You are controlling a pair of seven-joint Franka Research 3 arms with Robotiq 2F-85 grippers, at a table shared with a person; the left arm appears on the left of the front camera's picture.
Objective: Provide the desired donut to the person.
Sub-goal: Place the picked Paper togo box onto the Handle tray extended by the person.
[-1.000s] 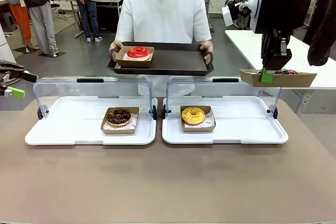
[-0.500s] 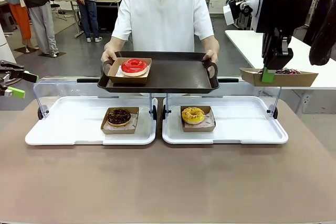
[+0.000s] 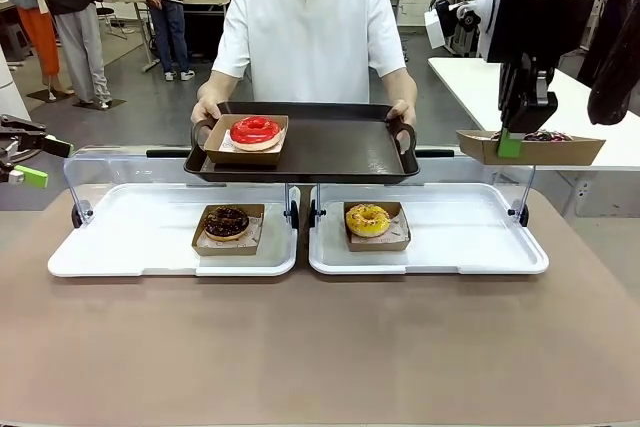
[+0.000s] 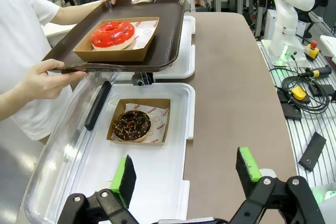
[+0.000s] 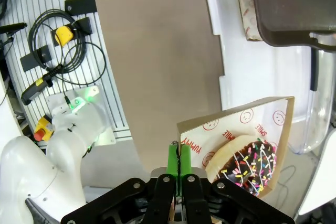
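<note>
The person (image 3: 310, 32) in a white shirt stands at the far side holding a dark brown tray (image 3: 330, 152) over the open lids. On the tray's left part sits a red-glazed donut (image 3: 255, 131) (image 4: 113, 33) in a cardboard box. My right gripper (image 3: 510, 144) (image 5: 177, 161) is shut on the rim of another cardboard box (image 3: 560, 152) (image 5: 210, 129), held in the air to the right of the tray. In that box lies a chocolate donut with coloured sprinkles (image 5: 247, 163). My left gripper (image 3: 45, 161) (image 4: 186, 169) hangs open and holds nothing at the left edge.
Two white display trays with raised clear lids stand side by side. The left one (image 3: 120, 247) holds a chocolate donut (image 3: 227, 221) (image 4: 132, 125), the right one (image 3: 470, 242) a yellow donut (image 3: 367, 219). A white table (image 3: 600, 107) stands behind my right arm. Other people stand far back left.
The person has brought the brown tray forward and lower, over the raised lids. Both grippers have stayed where they were.
</note>
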